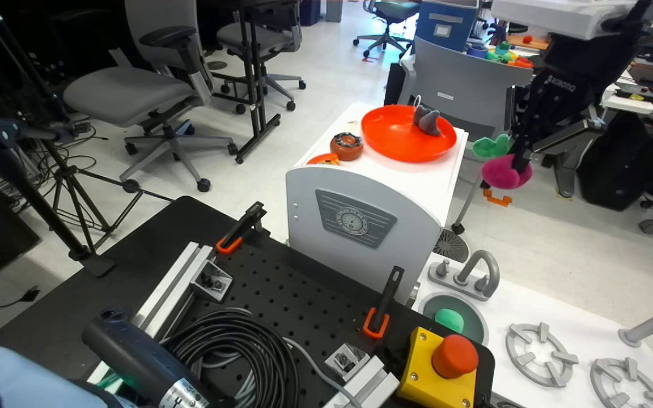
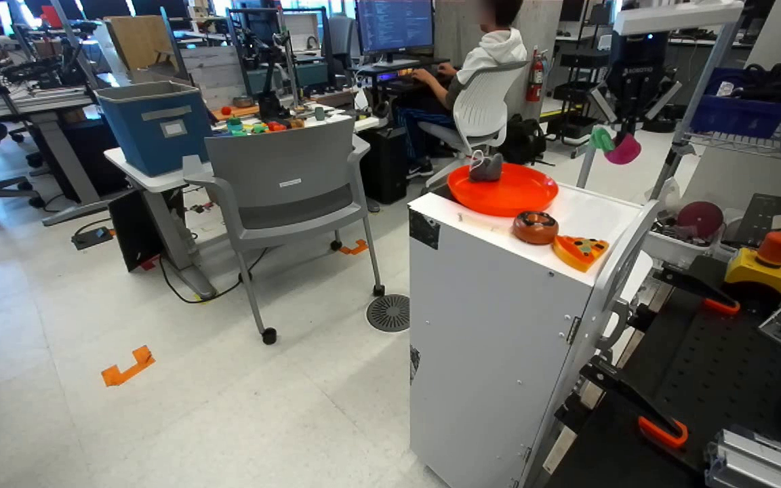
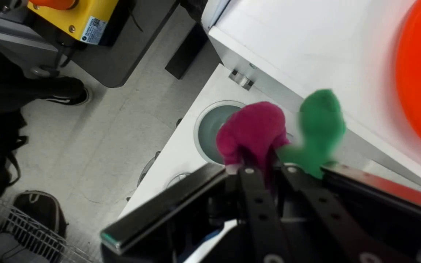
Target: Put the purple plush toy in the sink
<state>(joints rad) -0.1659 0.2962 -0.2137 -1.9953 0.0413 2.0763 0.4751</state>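
The slim, black, hard-looking fingers [image 3: 257,197] are drawn nearly together, with cloth pinched between their tips: they have hold of the roundish, soft, purple-magenta plush toy [image 3: 254,126]. A green, leaf-shaped fabric top [image 3: 322,117], by its look part of the toy, juts to one side, so in the wrist view the long axis from lump to leaf runs roughly across the fingers. In both exterior views the toy hangs in the air. The coming move turns on the round, grey-green, plastic-looking sink [image 3: 209,131]: in the wrist view it shows beneath the toy, on the magenta lump's side and away from the leaf, with the lump covering part of its rim. By my judgement the toy should shift that way and come down before the fingers part; how high it hangs above the sink I cannot tell. In the sink sits a rounded, smooth green object [image 1: 449,321], on which the toy may land. Beside the sink stands a curved grey tap [image 1: 461,277] on a glossy white worktop [image 1: 530,307]. Higher up near the sink, a raised white worktop [image 1: 428,178] bears a shallow, round, orange-red plastic bowl [image 1: 397,144] with a grey plush piece [image 1: 429,123] in it.
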